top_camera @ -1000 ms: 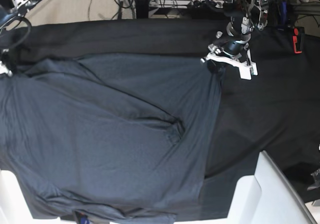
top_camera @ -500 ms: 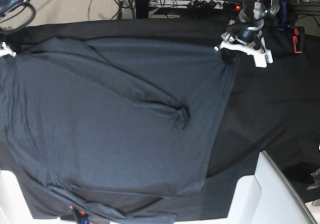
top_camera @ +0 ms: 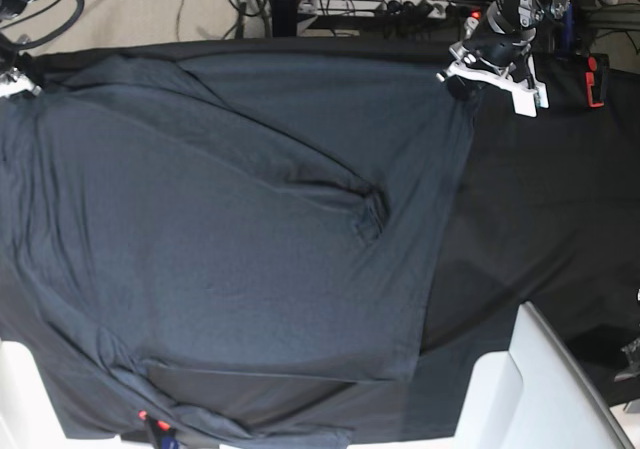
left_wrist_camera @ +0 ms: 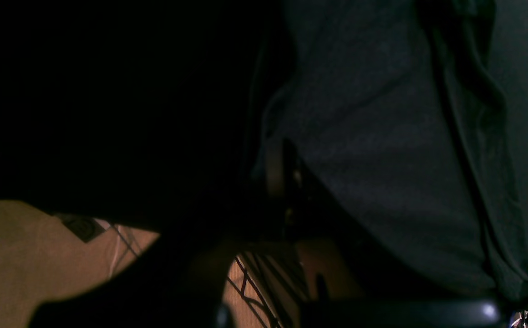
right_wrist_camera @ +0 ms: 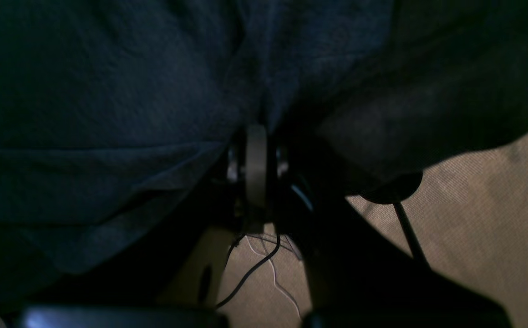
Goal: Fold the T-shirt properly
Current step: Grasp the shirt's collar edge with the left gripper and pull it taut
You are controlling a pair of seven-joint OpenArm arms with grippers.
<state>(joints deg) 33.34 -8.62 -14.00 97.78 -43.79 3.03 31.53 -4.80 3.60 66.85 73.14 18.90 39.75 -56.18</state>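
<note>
Base view is showing the T-shirt (top_camera: 230,229) spread across the black table cloth (top_camera: 540,219), and I am holding its two far corners. My left gripper (top_camera: 462,76) is pinching one corner shut; my right gripper (top_camera: 14,81), at the frame's edge, is clamped on the other. I am worrying that uneven tension could slip a thin hem free, or drag the central wrinkle (top_camera: 365,214) into the fold.

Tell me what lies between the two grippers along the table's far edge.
In the base view, only the T-shirt spans from the right gripper to the left gripper, each shut on a corner; nothing else lies there.
</note>
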